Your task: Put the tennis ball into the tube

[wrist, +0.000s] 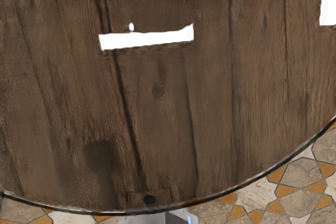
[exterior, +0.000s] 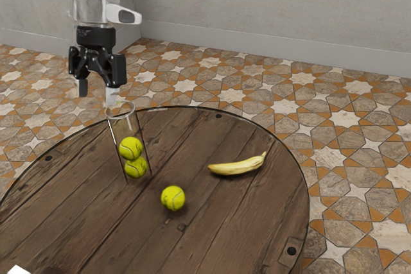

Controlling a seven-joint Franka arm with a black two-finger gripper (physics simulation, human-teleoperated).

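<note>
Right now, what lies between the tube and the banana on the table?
Between the tube and the banana is bare wood in the exterior view; the loose tennis ball lies nearer that camera.

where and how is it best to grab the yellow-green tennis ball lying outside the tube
Best gripped around its middle, from straight above: the yellow-green tennis ball is round, so any two opposite sides should serve. It sits apart from the clear cylindrical tube and the curved yellow banana, leaving the open end effector likely room.
</note>
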